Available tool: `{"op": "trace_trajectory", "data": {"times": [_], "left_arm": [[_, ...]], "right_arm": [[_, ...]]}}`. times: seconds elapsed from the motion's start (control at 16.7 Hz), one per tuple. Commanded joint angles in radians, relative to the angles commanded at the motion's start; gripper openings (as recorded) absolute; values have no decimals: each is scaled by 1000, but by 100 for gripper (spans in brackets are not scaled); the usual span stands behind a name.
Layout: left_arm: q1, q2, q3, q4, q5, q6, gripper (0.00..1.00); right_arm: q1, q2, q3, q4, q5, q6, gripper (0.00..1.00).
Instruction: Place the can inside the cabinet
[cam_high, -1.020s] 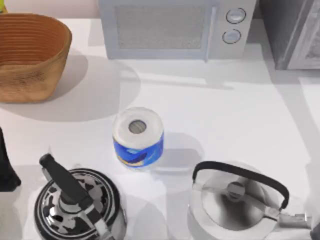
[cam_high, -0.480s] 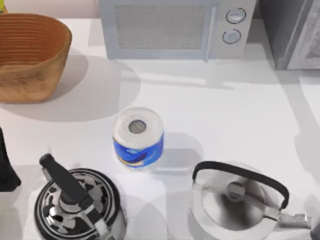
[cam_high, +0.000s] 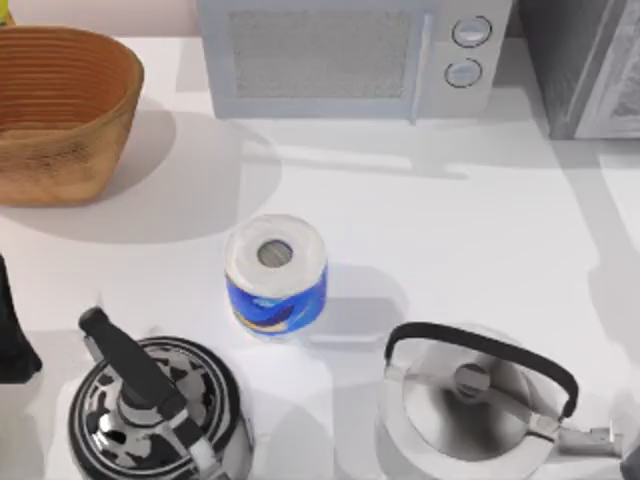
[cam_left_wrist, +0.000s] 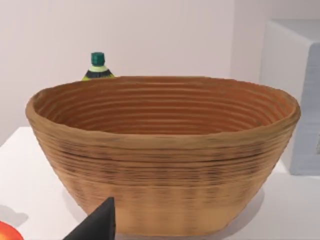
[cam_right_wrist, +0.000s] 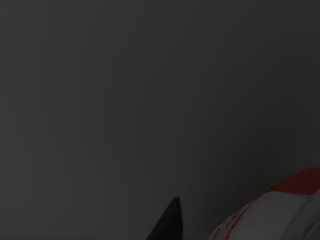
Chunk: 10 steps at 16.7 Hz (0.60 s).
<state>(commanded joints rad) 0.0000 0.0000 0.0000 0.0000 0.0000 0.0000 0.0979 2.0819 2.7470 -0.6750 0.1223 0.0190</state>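
The can (cam_right_wrist: 280, 210) shows its red and white side close up in the right wrist view, in front of a dark grey surface. My right gripper appears shut on it, one dark fingertip (cam_right_wrist: 170, 222) right beside the can. The cabinet (cam_high: 590, 65) is the grey box at the table's far right corner, with a dark side and a lighter framed door. My left arm (cam_high: 12, 340) is parked at the table's left edge. Its gripper looks open, with one fingertip (cam_left_wrist: 100, 225) facing the wicker basket (cam_left_wrist: 160, 150).
A light grey microwave (cam_high: 350, 55) stands at the back, the basket (cam_high: 60, 110) at the back left. A white-and-blue paper roll (cam_high: 276, 272) stands mid-table. Two kettles (cam_high: 155, 405) (cam_high: 470, 400) sit at the front. A green-capped bottle (cam_left_wrist: 97, 67) stands behind the basket.
Nothing on the table has moved. Only the shadow at the table's right edge has shifted a little.
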Motion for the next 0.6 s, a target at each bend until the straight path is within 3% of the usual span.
{"op": "trace_trajectory", "data": {"times": [0.6], "left_arm": [[0, 0, 0, 0, 0, 0, 100]], "right_arm": [[0, 0, 0, 0, 0, 0, 98]]}}
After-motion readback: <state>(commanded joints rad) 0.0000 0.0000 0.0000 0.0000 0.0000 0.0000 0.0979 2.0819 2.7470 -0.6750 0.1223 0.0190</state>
